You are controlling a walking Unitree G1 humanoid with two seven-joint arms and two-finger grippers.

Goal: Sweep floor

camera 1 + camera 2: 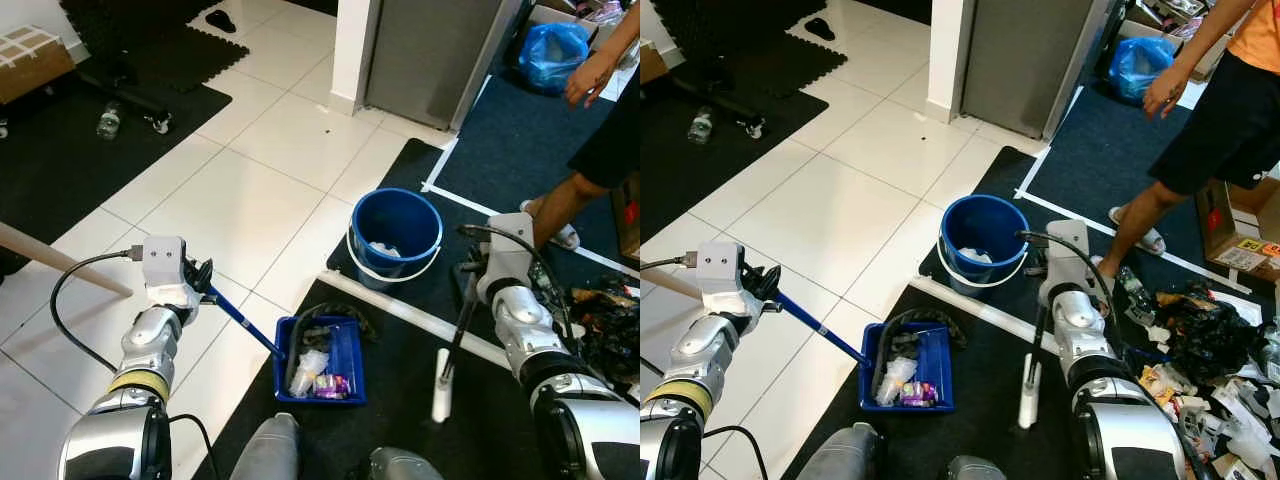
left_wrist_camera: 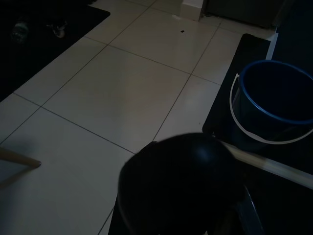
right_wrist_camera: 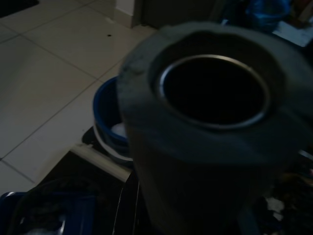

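Head views: left gripper (image 1: 200, 285) clenched on the blue handle of the dustpan (image 1: 325, 360), which rests on the dark mat, loaded with wrappers and debris, near the blue bucket (image 1: 396, 232). Right gripper (image 1: 1042, 322) grasps the broom stick (image 1: 1030, 385), held upright. Wrist views: dark; bucket rim discernible. Judgement: collection not done; litter still lies on the mat to the right of the right arm

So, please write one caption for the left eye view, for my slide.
Left gripper holds a blue dustpan full of litter beside a blue bucket; right gripper holds a broom handle.
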